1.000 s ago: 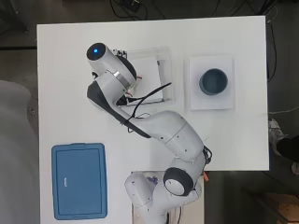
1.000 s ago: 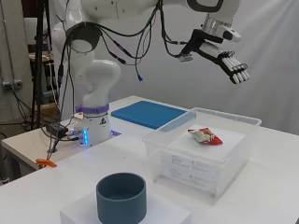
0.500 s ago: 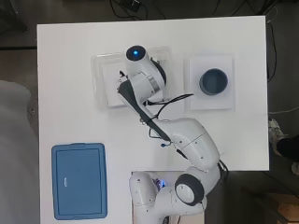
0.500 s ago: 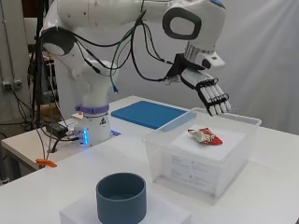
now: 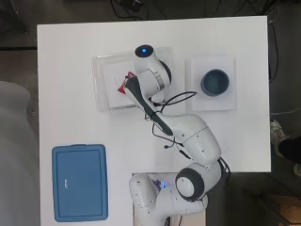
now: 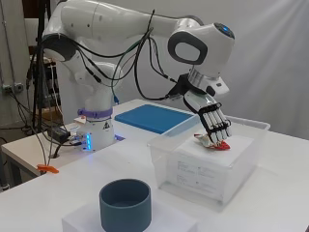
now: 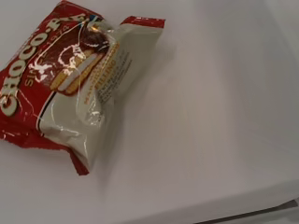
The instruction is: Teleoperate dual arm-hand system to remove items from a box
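Snack packet (image 7: 70, 93), red and white, lies flat on a white block (image 6: 212, 154) inside the clear plastic box (image 6: 166, 159), just under the fingertips of the hand (image 6: 212, 118). From the side, the hand points down into the box with fingers straight and together, holding nothing. Beside the box, a blue cup (image 5: 215, 82) stands on a white pad (image 5: 195, 101); well apart lies a blue lid (image 5: 79, 182).
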Action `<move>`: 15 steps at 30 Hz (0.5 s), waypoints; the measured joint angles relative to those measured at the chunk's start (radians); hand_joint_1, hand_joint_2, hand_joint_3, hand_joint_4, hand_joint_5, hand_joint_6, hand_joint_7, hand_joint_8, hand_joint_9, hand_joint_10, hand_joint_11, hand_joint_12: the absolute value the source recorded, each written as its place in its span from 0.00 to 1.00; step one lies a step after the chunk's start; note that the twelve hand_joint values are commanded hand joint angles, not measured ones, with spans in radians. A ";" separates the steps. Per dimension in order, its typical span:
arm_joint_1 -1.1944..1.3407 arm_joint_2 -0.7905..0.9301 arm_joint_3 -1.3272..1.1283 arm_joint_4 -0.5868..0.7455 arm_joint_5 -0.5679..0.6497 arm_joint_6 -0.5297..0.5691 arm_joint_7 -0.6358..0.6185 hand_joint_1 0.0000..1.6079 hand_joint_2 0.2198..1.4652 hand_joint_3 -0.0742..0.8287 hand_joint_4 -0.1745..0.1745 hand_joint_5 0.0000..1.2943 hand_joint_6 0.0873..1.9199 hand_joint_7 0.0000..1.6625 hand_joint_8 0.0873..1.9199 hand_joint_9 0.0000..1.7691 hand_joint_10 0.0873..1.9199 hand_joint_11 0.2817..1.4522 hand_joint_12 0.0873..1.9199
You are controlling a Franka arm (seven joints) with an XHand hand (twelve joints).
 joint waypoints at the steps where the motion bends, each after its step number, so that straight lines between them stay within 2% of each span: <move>1: 0.007 -0.001 -0.006 0.003 0.001 -0.001 -0.011 0.10 0.58 0.06 0.46 0.26 0.00 0.24 0.00 0.25 0.00 0.16 0.00; 9: 0.066 -0.012 -0.066 0.017 0.005 0.020 -0.096 0.11 0.57 0.07 0.46 0.27 0.00 0.25 0.00 0.27 0.00 0.16 0.00; 15: 0.091 -0.015 -0.078 0.001 0.008 0.038 -0.122 0.14 0.54 0.06 0.51 0.23 0.00 0.19 0.00 0.23 0.00 0.14 0.00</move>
